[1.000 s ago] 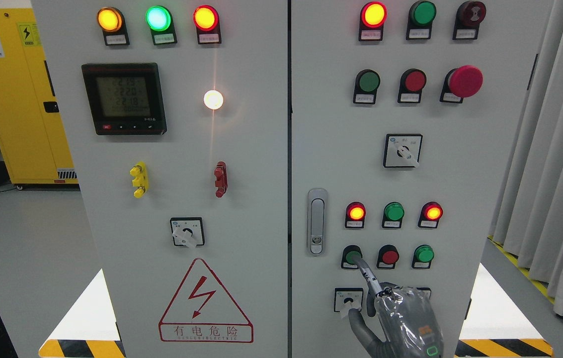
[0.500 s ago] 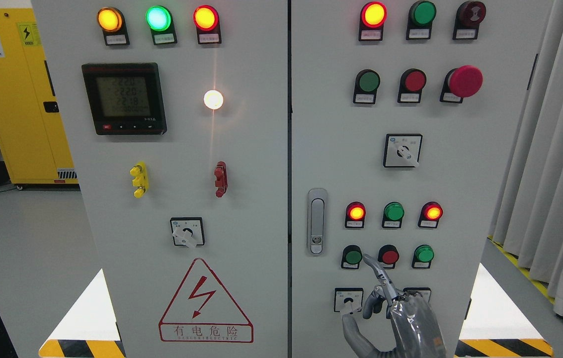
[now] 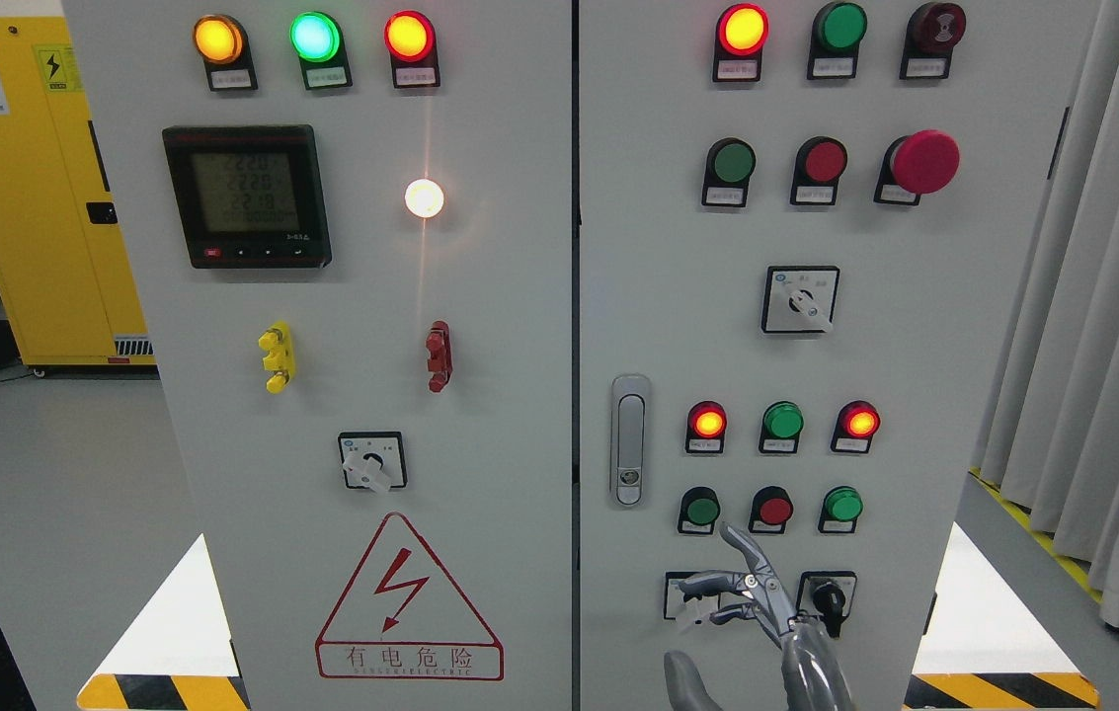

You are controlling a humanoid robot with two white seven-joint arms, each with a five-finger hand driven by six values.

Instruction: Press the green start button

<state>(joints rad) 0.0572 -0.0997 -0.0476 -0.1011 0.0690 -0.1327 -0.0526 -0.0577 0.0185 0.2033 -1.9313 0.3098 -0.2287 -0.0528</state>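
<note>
Grey robot hand point(image 3: 752, 602)
Slim metal-grey jointed fingers point(image 3: 739, 548), small dark pins at the knuckles, and a smooth grey rounded wrist.

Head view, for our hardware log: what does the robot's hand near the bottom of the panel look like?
The right hand is grey throughout, with slim, jointed metallic fingers showing small hinge pins. Its glossy, rounded grey back tapers toward the wrist. No cables or markings are visible.
</note>
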